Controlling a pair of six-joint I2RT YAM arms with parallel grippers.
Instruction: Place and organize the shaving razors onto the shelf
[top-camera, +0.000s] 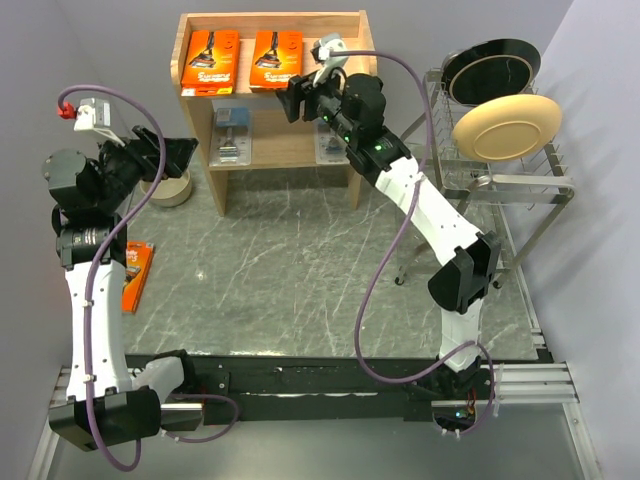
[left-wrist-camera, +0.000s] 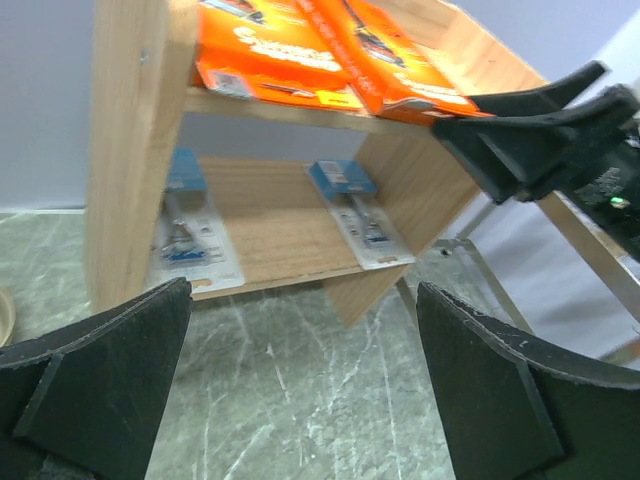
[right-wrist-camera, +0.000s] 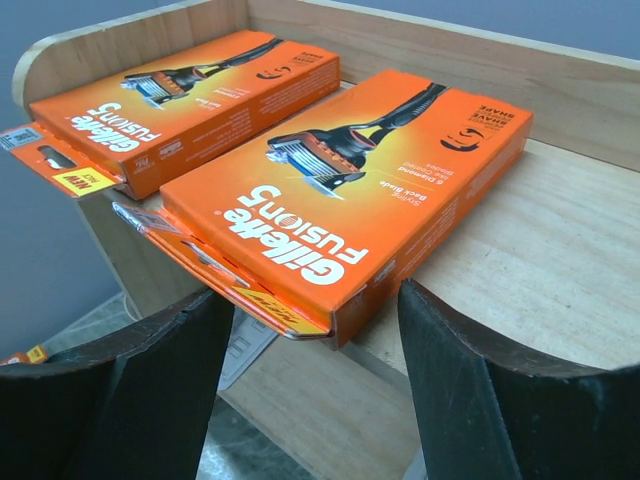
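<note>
The wooden shelf (top-camera: 270, 20) stands at the back of the table. Two orange razor packs (top-camera: 209, 60) (top-camera: 276, 58) lie side by side on its top tray. Two clear blister packs (top-camera: 232, 135) (top-camera: 330, 148) lie on the lower board, the right one partly hidden by my right arm. A third orange pack (top-camera: 137, 275) lies on the table at the left. My right gripper (top-camera: 297, 100) is open, its jaws either side of the near corner of the right-hand orange pack (right-wrist-camera: 350, 190). My left gripper (top-camera: 170, 160) is open and empty, left of the shelf (left-wrist-camera: 125, 150).
A wire dish rack (top-camera: 520, 185) with a black plate (top-camera: 490, 65) and a beige plate (top-camera: 507, 127) stands right of the shelf. A small bowl (top-camera: 170, 190) sits on the table by the shelf's left panel.
</note>
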